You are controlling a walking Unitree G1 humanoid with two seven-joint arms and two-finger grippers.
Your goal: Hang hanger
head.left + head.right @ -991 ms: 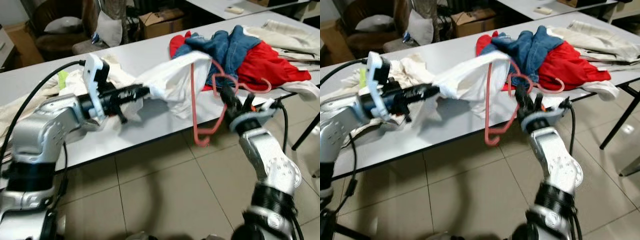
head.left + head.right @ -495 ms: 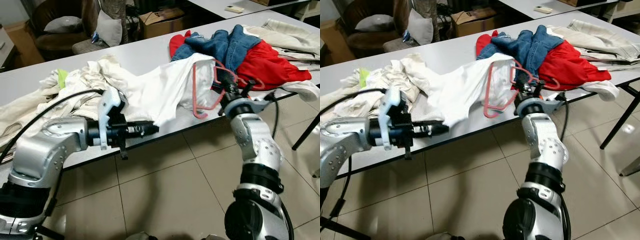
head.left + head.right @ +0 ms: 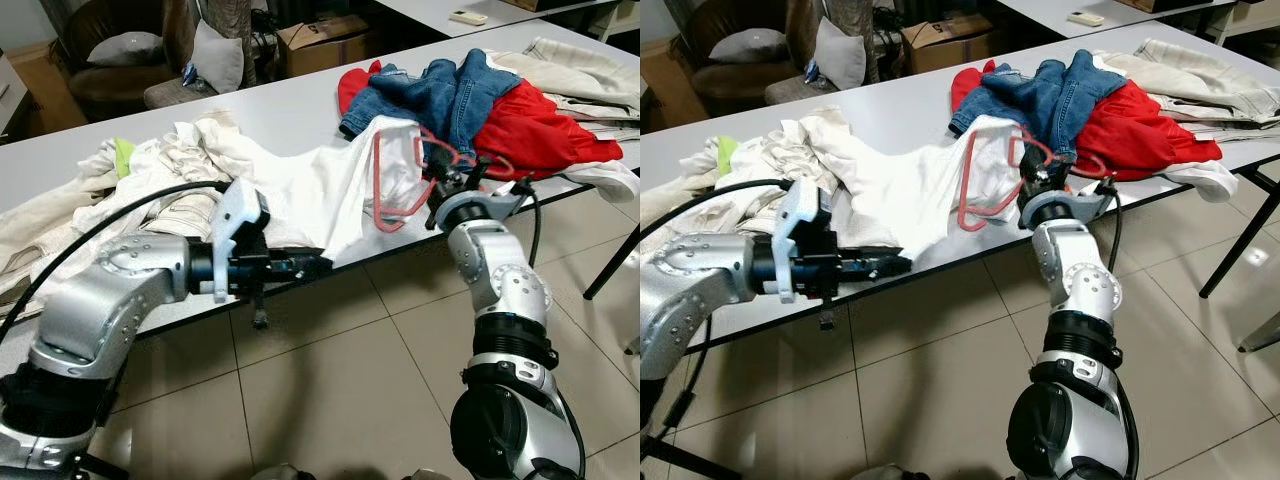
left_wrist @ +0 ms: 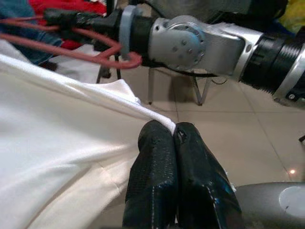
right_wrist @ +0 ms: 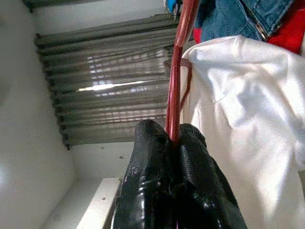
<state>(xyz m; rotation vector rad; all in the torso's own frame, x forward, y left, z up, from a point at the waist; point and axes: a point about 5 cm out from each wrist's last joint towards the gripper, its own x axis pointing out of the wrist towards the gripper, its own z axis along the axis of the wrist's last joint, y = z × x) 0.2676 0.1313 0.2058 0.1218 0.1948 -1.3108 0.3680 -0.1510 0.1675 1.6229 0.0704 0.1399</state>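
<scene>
- Head stereo pair: both eyes look forward and down from the robot's head across a long table (image 3: 300,110) to a far chair (image 3: 110,60) and box (image 3: 320,40), with tiled floor (image 3: 330,390) near; both arms reach in from the near edge.
- The right eye frames the same scene, shifted slightly.
- Left wrist camera: looks along the left gripper (image 4: 174,138), very near, at the shirt (image 4: 57,124) and the hanger (image 4: 86,47); right arm beyond.
- Right wrist camera: sits close behind the right gripper (image 5: 172,138), looking along the hanger toward shirt, jeans (image 5: 238,19) and ceiling.
- Shared by all: shirt and hanger.
</scene>
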